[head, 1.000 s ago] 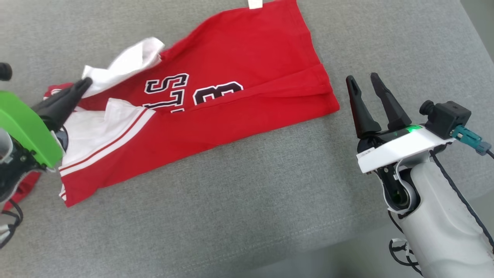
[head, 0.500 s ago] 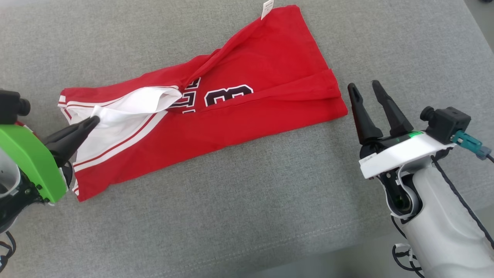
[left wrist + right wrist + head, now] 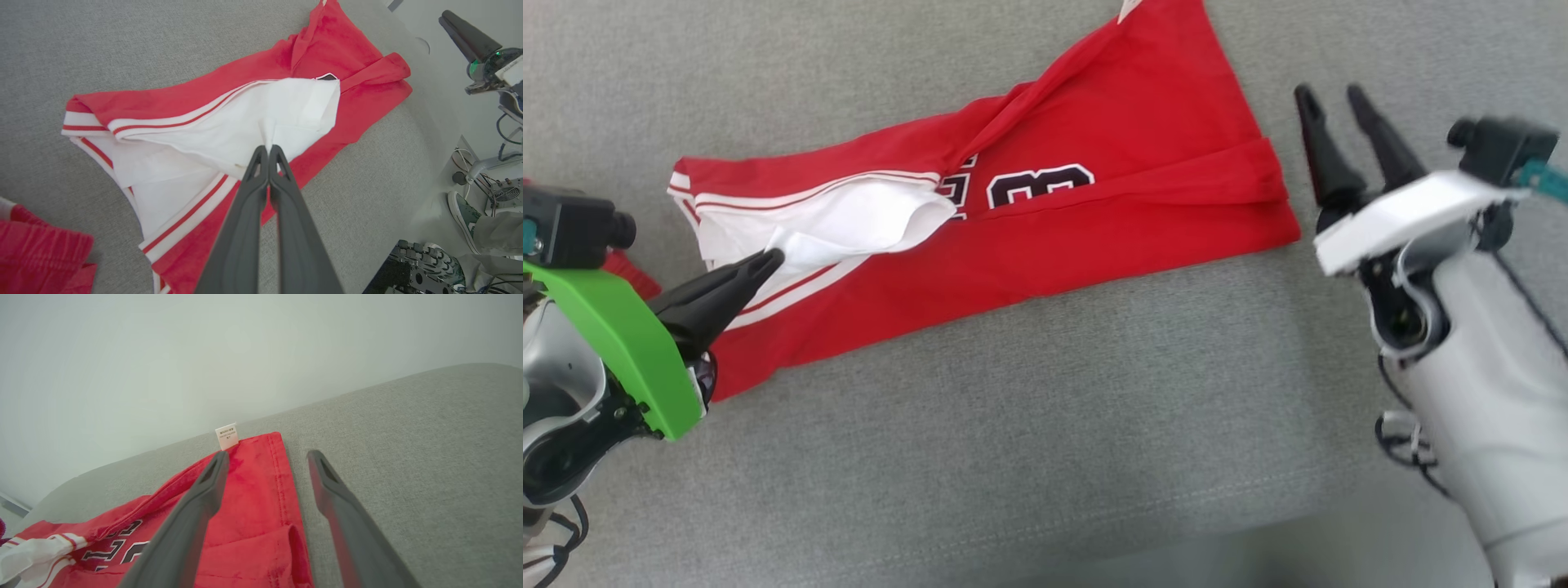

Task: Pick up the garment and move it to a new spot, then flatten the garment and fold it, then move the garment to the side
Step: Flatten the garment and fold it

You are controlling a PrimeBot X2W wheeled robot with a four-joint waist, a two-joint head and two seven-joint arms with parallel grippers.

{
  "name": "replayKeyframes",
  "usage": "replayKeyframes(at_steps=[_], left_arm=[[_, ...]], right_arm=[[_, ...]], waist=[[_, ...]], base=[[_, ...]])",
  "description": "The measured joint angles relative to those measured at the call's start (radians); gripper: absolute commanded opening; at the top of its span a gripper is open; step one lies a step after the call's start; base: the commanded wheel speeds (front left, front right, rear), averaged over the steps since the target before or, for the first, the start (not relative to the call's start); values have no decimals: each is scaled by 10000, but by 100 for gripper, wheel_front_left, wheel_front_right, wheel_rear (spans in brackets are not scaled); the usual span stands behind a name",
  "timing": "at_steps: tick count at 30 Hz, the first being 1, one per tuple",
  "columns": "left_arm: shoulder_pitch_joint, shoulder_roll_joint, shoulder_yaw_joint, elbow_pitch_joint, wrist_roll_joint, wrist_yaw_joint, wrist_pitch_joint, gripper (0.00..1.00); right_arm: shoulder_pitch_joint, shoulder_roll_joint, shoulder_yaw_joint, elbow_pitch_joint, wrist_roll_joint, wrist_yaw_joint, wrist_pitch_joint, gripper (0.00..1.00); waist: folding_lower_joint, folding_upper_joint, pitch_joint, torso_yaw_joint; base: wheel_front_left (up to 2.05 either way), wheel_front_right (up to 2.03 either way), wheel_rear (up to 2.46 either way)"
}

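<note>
Head view, and the change over the last second is plain: the left gripper (image 3: pixel 772 259), fingers pressed together on a pleat of the white panel (image 3: pixel 849 224), has drawn that cloth down and back toward its own side. The red jersey (image 3: pixel 1111 163) has gone from a bunched shape with a white flap standing in the air to a long strip lying on the grey cushion (image 3: pixel 1013 425). The whole picture has shifted too, but I put the drift of the right gripper (image 3: pixel 1331 91) only partly down to the head moving; the gripper is moving too. I read this as the flattening step under way, with folding not yet begun. The right gripper is spread and empty, just beside the jersey's right edge; in the right wrist view one finger hangs over red cloth and the other over cushion, and I cannot tell if either touches. The jersey lies slantwise between my two grippers, its care label (image 3: pixel 226 437) at the far corner. It is not flat yet: a ridge runs from that corner toward the black-and-white number, the right-hand corner is doubled over, and the white panel with its red stripes laps across the lettering.
</note>
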Motion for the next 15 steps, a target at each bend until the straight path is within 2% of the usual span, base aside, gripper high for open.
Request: replayKeyframes(at_steps=[7,15], left_arm=[[-585,44,-155,-543,79,0,-33,0],[-1341,36,-257,-930,334,-2,-46,0]], right_arm=[[-1964,-132,-242,1104,77,-38,1106,100],[-3498,-253,-370,2157,163,-378,2000,100]], waist=[[0,0,525,330],[1,0,1300,729]], base=[[0,0,0],[0,0,0]])
